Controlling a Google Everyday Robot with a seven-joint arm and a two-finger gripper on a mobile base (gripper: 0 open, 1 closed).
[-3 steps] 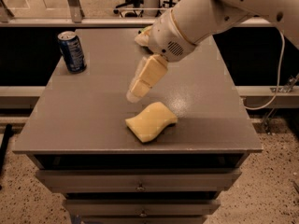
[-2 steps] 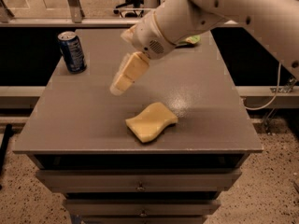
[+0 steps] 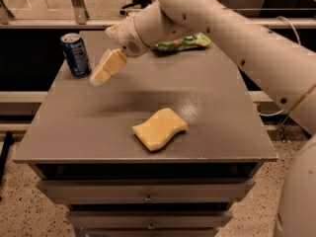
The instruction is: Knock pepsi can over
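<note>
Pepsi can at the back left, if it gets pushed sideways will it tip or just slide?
The pepsi can stands upright, taller than wide, so a high push from the gripper, close beside it, would probably tip it. Being round, it may then roll, and the table edge is close. Full or empty cannot be told.

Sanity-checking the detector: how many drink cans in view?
1. The pepsi can stands upright at the table's far-left corner, just left of the gripper. The arm hides part of the far edge by the green snack bag, so another could be hidden.
</note>
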